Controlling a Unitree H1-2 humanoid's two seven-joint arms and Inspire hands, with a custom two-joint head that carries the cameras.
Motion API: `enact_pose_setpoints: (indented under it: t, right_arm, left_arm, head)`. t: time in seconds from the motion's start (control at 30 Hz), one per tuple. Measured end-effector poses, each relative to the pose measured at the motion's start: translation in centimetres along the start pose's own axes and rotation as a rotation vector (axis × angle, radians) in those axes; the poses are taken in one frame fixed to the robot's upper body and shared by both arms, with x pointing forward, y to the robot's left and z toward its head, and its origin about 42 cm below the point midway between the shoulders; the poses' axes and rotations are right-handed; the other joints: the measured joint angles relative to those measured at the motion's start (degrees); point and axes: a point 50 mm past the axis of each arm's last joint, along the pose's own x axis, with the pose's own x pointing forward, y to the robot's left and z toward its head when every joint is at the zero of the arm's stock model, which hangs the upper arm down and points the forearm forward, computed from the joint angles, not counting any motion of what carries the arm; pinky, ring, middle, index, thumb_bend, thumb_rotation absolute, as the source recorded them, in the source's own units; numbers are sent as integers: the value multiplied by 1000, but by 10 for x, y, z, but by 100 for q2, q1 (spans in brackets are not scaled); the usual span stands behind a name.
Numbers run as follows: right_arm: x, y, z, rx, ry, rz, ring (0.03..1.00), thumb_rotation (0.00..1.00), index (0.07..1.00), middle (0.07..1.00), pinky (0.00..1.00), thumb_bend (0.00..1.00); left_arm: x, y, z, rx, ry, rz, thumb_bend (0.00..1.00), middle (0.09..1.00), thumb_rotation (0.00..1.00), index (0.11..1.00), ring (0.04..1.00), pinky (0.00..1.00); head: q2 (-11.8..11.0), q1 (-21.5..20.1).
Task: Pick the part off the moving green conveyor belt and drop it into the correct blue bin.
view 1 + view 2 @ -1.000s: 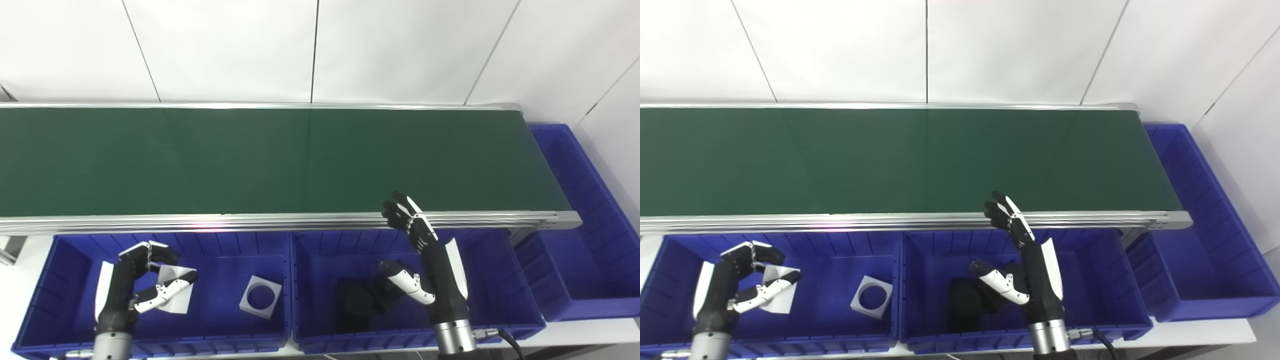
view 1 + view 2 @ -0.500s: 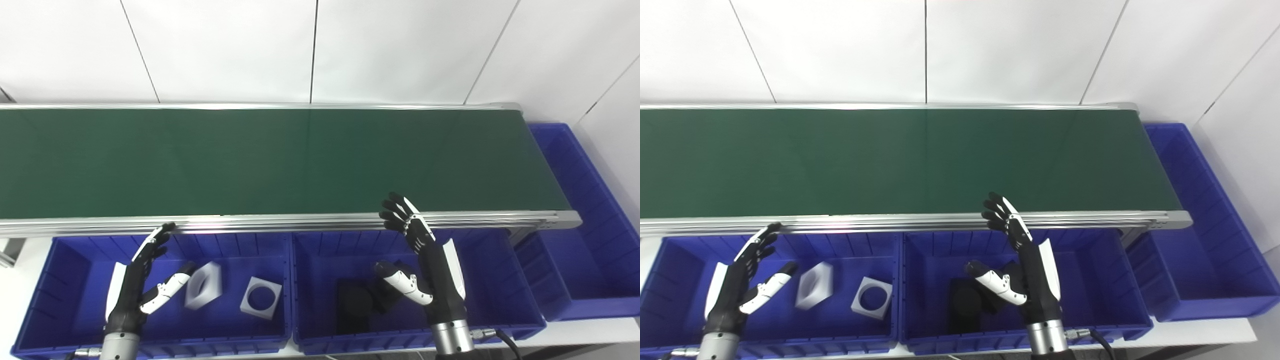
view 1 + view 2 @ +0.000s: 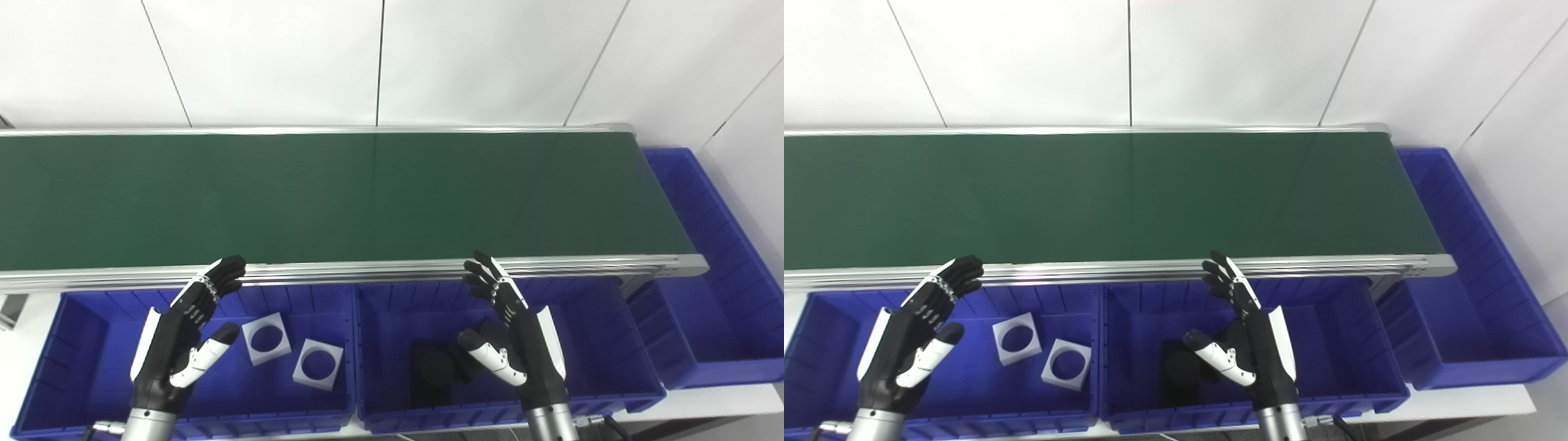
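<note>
The green conveyor belt (image 3: 343, 196) carries no part in view. My left hand (image 3: 180, 334) is open and empty above the left blue bin (image 3: 73, 392). Two white square parts with round holes lie flat in that bin, one (image 3: 266, 338) just right of my hand and one (image 3: 318, 365) further right. My right hand (image 3: 517, 343) is open and empty above the middle blue bin (image 3: 606, 331). Black parts (image 3: 435, 370) lie in the middle bin, partly hidden by my right thumb.
A third blue bin (image 3: 716, 294) stands at the belt's right end. The belt's metal rail (image 3: 367, 269) runs between the bins and the belt. A white wall rises behind the belt.
My left hand opened and let go of the white square part, which fell and now lies flat in the left bin. The left hand rose toward the rail. The right hand barely moved.
</note>
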Motion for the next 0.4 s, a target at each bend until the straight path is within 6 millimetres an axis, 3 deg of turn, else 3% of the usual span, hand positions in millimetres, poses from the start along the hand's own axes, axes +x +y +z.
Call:
enact_pose_setpoints:
  t: [0.13,0.27,0.4]
  right_arm:
    - [-3,-2,-2,-1,8,3,808,678,912,841,781,709]
    - [-6,-4,-6,11,19,2,807,669,910,841,783,708]
    - [-9,-3,-8,13,28,2,808,670,908,834,783,698]
  left_arm:
    - [0,-12,7,-35,-33,-10,774,835,555,810,841,828]
    - [1,-21,7,-51,-39,-13,774,845,569,821,864,854]
    - [-2,-17,7,-40,-36,-17,741,852,548,826,873,880]
  head:
    - [-96,281]
    - [-185,237]
    - [-237,185]
